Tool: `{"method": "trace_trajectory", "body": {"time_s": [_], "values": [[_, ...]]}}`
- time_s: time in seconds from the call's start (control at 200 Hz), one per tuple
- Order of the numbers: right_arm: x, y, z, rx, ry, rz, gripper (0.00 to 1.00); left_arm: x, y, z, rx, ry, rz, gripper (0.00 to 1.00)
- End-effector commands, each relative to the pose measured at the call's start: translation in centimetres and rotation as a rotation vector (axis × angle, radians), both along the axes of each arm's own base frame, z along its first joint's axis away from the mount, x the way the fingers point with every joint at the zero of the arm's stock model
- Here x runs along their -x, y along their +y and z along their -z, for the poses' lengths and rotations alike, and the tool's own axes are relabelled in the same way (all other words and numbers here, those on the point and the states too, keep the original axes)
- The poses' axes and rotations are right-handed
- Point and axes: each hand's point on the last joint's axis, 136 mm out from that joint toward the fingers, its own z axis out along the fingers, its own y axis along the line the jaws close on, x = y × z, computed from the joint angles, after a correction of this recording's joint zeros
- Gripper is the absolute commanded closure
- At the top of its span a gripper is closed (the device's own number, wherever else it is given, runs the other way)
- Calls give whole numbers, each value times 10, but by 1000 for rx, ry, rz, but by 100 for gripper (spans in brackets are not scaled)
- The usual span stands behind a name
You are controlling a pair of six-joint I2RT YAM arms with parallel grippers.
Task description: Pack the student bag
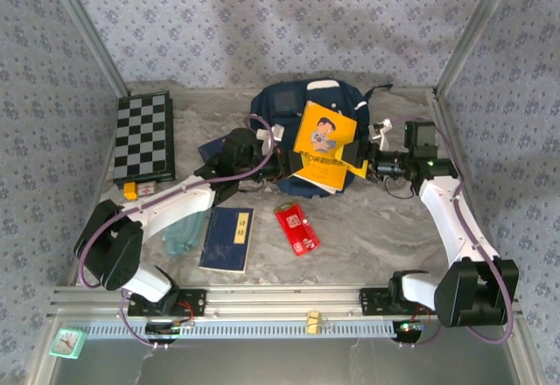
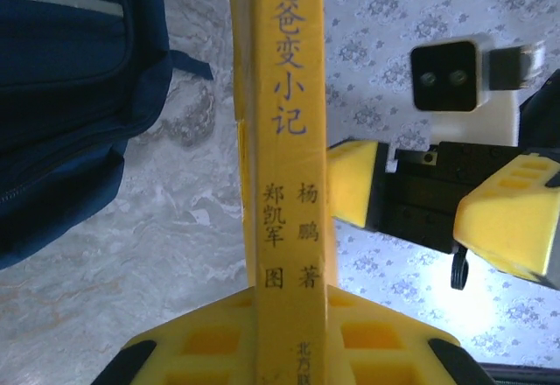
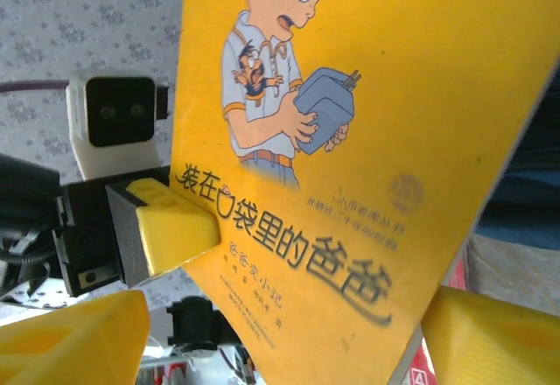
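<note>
- Left tool (image 2: 284, 337) clamped on book (image 1: 325, 144); right tool (image 3: 280, 346) wide, flanking it.
- Bag (image 1: 278, 105) far-centre on table (image 1: 394, 227), just beyond the upright book; left arm better placed.

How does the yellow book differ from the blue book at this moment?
The yellow book is held up, tilted, above the student bag, clamped in the left gripper; the blue book lies flat on the table, not held. The yellow book's cover shows a cartoon boy; the blue book's is plain dark with a pale label. Both are closed and outside the bag.
</note>
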Motion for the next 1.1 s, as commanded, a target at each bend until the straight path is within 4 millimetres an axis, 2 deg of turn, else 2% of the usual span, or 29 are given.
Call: {"method": "trace_trajectory", "body": {"time_s": [0.0, 0.085, 0.345, 0.42, 0.515, 0.67, 0.795, 0.95, 1.094], "values": [[6, -7, 5, -25, 84, 58, 6, -6, -4, -79, 172, -159, -29, 100], [6, -5, 8, -72, 127, 72, 0, -7, -8, -89, 210, -170, -37, 100], [-4, 4, 16, -130, 183, 83, 0, -2, -26, -116, 282, -208, -16, 100], [-6, 14, 3, -186, 145, 46, 0, -1, -31, -115, 276, -206, -10, 100], [-4, 22, -25, -240, 63, 13, 0, -4, -31, -108, 252, -193, -28, 100], [1, 20, -60, -287, -18, 19, 1, -11, -26, -91, 174, -173, -53, 100], [8, 19, -76, -297, -52, 21, 3, -14, -18, -84, 154, -170, -77, 100], [13, 16, -74, -246, -59, 33, 12, -15, -11, -76, 109, -180, -93, 100], [8, 17, -74, -231, -76, 45, 38, -12, -9, -73, 90, -190, -89, 100]]}}
